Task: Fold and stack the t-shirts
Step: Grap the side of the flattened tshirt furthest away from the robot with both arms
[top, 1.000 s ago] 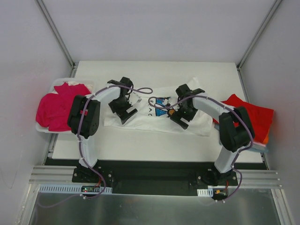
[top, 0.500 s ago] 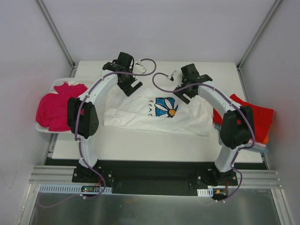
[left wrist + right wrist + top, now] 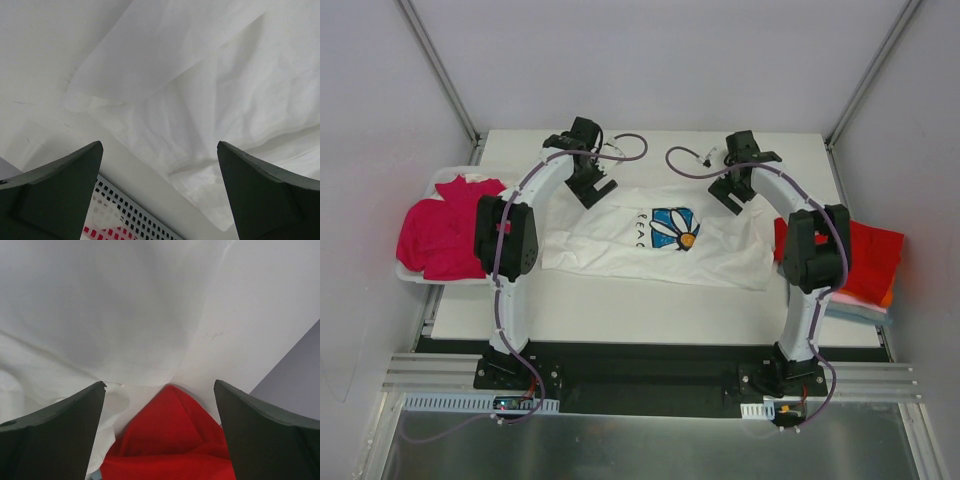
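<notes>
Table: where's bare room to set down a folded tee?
Bare table strip between white daisy t-shirt and the near edge. Crowded: magenta t-shirts left, red t-shirt right, left gripper and right gripper far side.

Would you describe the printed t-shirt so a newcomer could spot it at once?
On the white table, a white t-shirt lies spread across the middle. Unlike the magenta heap to its left and the red heap to its right, it bears a blue daisy print.

White daisy-print t-shirt (image 3: 655, 248) lies spread, print up.
</notes>
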